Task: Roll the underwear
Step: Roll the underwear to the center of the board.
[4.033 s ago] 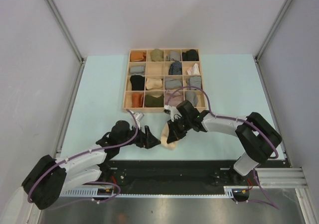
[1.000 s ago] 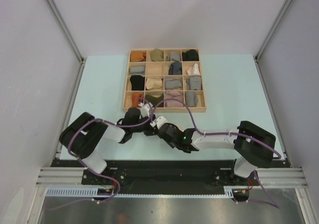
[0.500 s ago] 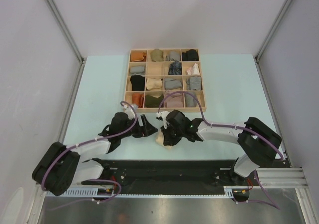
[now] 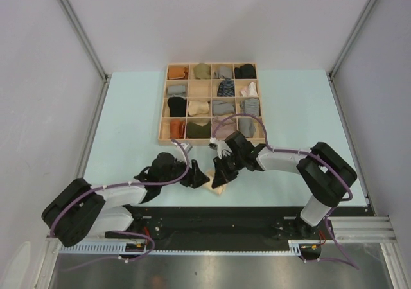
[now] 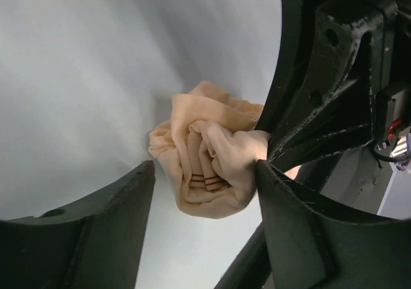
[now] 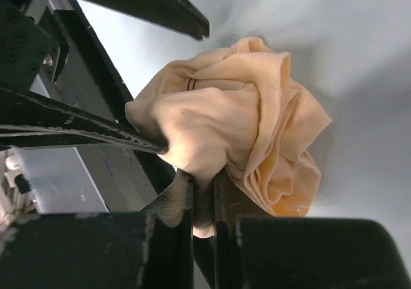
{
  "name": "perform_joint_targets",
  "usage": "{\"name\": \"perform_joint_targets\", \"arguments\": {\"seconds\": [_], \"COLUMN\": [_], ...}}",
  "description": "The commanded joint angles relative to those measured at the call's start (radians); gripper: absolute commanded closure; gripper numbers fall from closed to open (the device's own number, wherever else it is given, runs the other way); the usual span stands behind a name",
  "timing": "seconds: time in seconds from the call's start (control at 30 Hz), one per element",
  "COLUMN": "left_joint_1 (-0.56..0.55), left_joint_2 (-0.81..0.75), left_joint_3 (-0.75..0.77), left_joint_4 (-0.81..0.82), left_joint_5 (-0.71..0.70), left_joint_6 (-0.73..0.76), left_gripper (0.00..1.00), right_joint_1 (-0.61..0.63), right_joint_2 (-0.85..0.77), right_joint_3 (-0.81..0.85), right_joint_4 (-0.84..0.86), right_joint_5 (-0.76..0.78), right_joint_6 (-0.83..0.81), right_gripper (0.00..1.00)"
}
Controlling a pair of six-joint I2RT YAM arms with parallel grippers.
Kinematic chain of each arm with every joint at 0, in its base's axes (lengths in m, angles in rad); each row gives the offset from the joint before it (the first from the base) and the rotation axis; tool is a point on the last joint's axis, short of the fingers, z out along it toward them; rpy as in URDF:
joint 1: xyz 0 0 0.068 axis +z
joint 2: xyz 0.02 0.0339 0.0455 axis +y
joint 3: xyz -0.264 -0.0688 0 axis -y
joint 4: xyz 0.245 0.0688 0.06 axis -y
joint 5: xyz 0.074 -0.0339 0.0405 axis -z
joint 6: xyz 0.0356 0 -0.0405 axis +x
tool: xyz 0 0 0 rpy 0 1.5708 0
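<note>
The top external view shows both arms reaching in over the near part of the pale blue table [image 4: 128,109], their wrists bent towards each other. The left gripper [image 4: 198,177] and the right gripper [image 4: 220,173] sit just beside one another. The cream underwear [image 4: 217,187] is bunched between and just below them, close to the table's near edge. Beyond them stands a wooden tray [image 4: 186,139] split into compartments, most holding small cloth bundles.

In the left wrist view, the left jaws stand apart with the crumpled garment between the two dark fingers [image 5: 96,237]. A strip of bare table shows between one finger and the cloth, while the other finger is at the cloth's edge. A few short reddish lines [image 5: 205,182] on the fabric face the camera. The right gripper's black body comes in from the upper right and bites into the bundle.

In the right wrist view, the right fingers [image 6: 173,205] are pressed together on a fold of the garment. The rest bulges up and to the right. Whether the bundle rests on the table cannot be told
</note>
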Motion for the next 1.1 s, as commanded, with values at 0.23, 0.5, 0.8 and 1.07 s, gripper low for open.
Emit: {"name": "perform_joint_targets", "arguments": {"seconds": [0.23,0.5,0.8,1.07], "left_joint_1": [-0.027,-0.027,-0.027,-0.03], "left_joint_2": [0.095,0.205,0.214,0.199], "left_joint_3": [-0.029,-0.004,-0.02,-0.035], "left_joint_4": [0.243,0.174,0.166,0.191], "left_joint_5": [0.014,-0.034,-0.053,-0.045], "left_joint_6": [0.01,-0.033,-0.051,-0.058], "left_gripper": [0.5,1.0,1.0,1.0], "right_joint_1": [-0.05,-0.053,-0.092,-0.126], "right_joint_2": [0.104,0.05,-0.108,-0.021], "right_joint_3": [0.028,0.074,0.091,0.089], "right_joint_4": [0.003,-0.051,-0.14,-0.094], "right_joint_5": [-0.071,-0.042,0.016,-0.001], "right_joint_6": [-0.021,-0.03,-0.07,-0.052], "right_gripper": [1.0,0.7,0.32,0.29]}}
